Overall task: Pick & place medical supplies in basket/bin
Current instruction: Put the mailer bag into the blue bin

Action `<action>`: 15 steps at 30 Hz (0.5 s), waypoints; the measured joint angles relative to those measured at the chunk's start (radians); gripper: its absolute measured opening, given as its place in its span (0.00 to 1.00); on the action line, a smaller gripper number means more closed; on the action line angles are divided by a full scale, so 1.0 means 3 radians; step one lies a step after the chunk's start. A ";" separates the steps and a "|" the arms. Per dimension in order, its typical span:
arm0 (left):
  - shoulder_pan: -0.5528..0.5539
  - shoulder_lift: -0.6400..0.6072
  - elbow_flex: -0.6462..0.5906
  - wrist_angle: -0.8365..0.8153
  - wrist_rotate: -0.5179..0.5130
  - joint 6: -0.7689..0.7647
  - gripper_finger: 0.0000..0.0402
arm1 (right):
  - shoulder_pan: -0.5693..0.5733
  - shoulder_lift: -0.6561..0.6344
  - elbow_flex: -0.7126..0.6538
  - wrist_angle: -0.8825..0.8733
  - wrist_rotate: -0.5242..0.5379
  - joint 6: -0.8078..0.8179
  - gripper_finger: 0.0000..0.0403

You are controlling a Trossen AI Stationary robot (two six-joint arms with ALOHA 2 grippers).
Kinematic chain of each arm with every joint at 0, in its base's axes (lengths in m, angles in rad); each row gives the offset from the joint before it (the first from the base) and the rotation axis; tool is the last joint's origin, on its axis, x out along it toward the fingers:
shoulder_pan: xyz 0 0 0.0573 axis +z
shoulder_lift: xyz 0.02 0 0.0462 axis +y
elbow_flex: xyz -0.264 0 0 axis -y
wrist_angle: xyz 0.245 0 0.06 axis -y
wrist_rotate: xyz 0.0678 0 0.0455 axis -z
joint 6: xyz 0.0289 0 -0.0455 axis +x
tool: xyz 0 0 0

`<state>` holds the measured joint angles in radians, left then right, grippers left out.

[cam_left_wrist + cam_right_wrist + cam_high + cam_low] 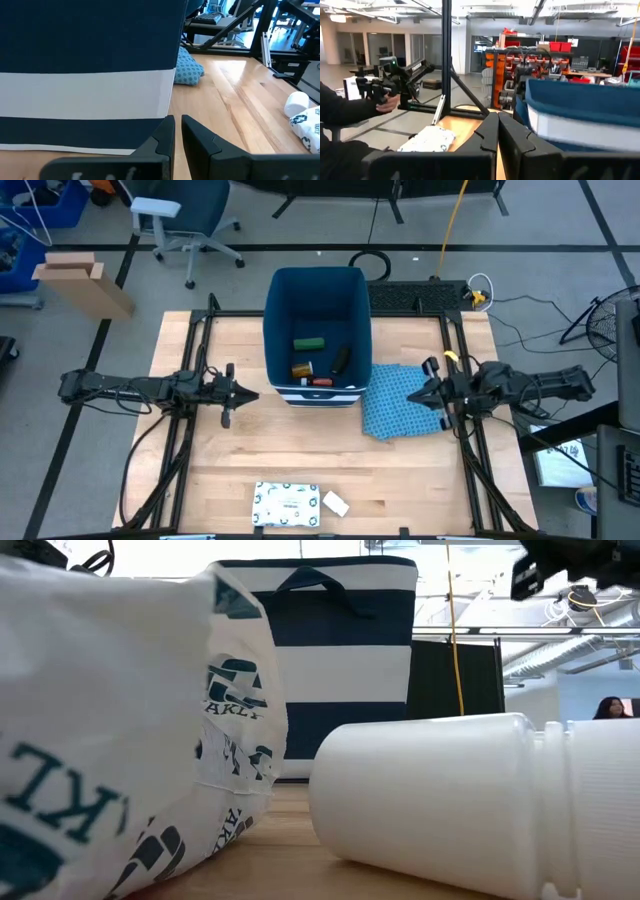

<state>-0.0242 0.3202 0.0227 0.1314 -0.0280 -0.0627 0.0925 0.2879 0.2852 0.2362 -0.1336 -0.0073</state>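
Note:
The dark-blue bin point(282, 300) with white bands stands at the table's middle, toward the far edge. In it lie a green box point(308, 343), an orange pill bottle point(302, 369), a red-white tube point(318, 381) and a dark item point(340, 360). The white speckled packet point(287, 505) and the small white piece point(335, 503), a white bottle on its side point(440, 800), lie near the table's near edge. My left gripper point(250, 393) hovers shut just left of the bin. My right gripper point(415, 394) is shut over the blue patterned cloth point(395, 405).
The blue cloth lies flat against the bin's right side. Black frame rails run along both table sides point(185, 430). A person point(350, 115) holding a device shows in the room in the right wrist view. Bare wood lies between the bin and the packet.

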 joint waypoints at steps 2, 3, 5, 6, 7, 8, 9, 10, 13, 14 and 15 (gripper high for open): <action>0.0000 0.0000 0.0000 -0.0001 0.0000 -0.0028 0.09 | 0.0000 -0.0057 -0.0112 0.0136 -0.0001 0.0033 0.00; 0.0000 0.0001 0.0000 0.0000 0.0000 -0.0038 0.09 | 0.0000 -0.0075 -0.0156 0.0201 -0.0001 0.0035 0.00; 0.0000 0.0000 0.0000 0.0000 0.0000 -0.0070 0.09 | 0.0000 -0.0097 -0.0244 0.0321 -0.0003 0.0029 0.00; 0.0000 0.0001 0.0000 0.0000 0.0000 -0.0074 0.09 | 0.0000 -0.0097 -0.0289 0.0364 -0.0002 0.0028 0.00; 0.0001 0.0000 0.0000 0.0000 -0.0001 -0.0074 0.09 | 0.0000 -0.0096 -0.0333 0.0385 0.0001 0.0024 0.00; 0.0001 0.0000 0.0000 0.0000 -0.0001 -0.0077 0.09 | 0.0001 -0.0094 -0.0379 0.0424 0.0005 0.0011 0.00; 0.0000 0.0001 0.0000 -0.0001 -0.0001 -0.0077 0.09 | 0.0000 -0.0093 -0.0430 0.0504 0.0021 -0.0014 0.00; 0.0000 0.0001 0.0000 0.0000 0.0000 -0.0077 0.09 | 0.0001 -0.0094 -0.0484 0.0589 0.0065 -0.0044 0.00; 0.0001 0.0001 0.0000 -0.0001 -0.0001 -0.0082 0.09 | 0.0000 -0.0094 -0.0637 0.0779 0.0180 -0.0114 0.00; 0.0001 0.0000 0.0000 -0.0001 -0.0001 -0.0082 0.09 | 0.0000 -0.0094 -0.0679 0.0829 0.0181 -0.0135 0.00; 0.0000 0.0001 0.0000 -0.0001 -0.0001 -0.0079 0.09 | 0.0000 -0.0094 -0.0714 0.0857 0.0180 -0.0179 0.00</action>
<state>-0.0242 0.3206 0.0227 0.1310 -0.0284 -0.0865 0.0925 0.2596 0.0710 0.4934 -0.0795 -0.0611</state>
